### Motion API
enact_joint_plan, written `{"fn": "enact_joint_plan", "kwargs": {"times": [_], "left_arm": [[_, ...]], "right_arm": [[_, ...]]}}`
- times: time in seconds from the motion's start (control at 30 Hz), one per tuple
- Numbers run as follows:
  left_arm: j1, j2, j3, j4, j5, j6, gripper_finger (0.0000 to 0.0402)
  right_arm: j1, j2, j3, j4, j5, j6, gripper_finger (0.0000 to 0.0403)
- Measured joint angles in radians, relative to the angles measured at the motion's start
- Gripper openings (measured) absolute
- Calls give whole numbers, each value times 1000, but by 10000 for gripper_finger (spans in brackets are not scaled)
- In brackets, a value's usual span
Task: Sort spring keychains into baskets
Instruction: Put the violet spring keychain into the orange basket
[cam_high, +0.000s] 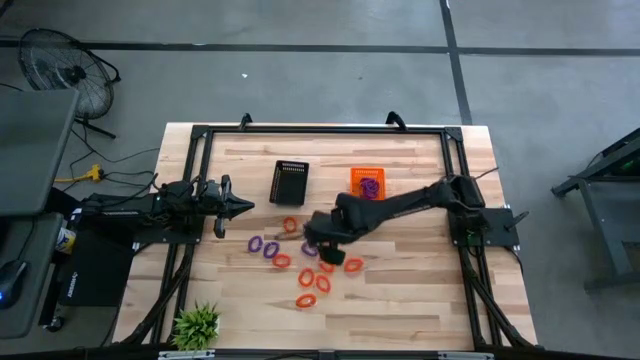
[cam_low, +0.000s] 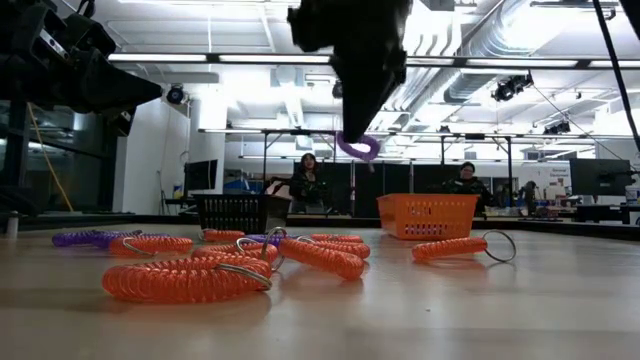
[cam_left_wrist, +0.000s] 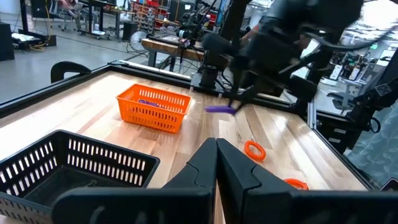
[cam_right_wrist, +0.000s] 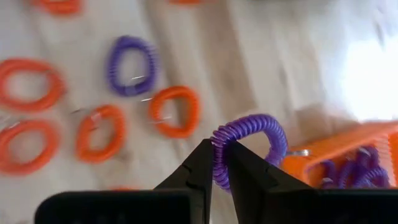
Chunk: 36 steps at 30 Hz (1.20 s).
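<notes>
My right gripper (cam_high: 318, 236) is over the middle of the table, shut on one purple spring keychain (cam_low: 358, 148) that is lifted above the loose ones. Several orange keychains (cam_low: 185, 277) and a few purple ones (cam_high: 263, 246) lie flat on the wood. The orange basket (cam_high: 368, 183) holds purple keychains (cam_right_wrist: 354, 174). The black basket (cam_high: 290, 182) stands to its left. My left gripper (cam_high: 240, 207) waits shut above the table's left part, near the black basket (cam_left_wrist: 62, 163). My right gripper pinches the purple keychain's coil at one side of the loop (cam_right_wrist: 219, 144) between its two fingers, coming from above. The keychain is lifted clear of the table, and the rest of the loop (cam_right_wrist: 268, 132) sticks out past the fingertips.
A small green plant (cam_high: 196, 325) stands at the table's near left corner. A black frame (cam_high: 320, 130) runs along the far edge and both sides. Bare wood lies to the right of the keychains. People sit in the room behind the table (cam_low: 308, 180).
</notes>
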Motion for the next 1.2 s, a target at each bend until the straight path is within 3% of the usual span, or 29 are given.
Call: {"fn": "enact_joint_plan", "kwargs": {"times": [0.27, 0.5, 0.93, 1.2], "left_arm": [[0, 0, 0, 0, 0, 0, 1], [0, 0, 0, 0, 0, 0, 1], [0, 0, 0, 0, 0, 0, 1], [0, 0, 0, 0, 0, 0, 1]], "right_arm": [[-149, 0, 0, -98, -3, -3, 34], [-247, -48, -60, -105, -7, -209, 38], [-377, -395, -610, 279, -116, -499, 41], [-409, -462, -785, 453, -211, -688, 43]]}}
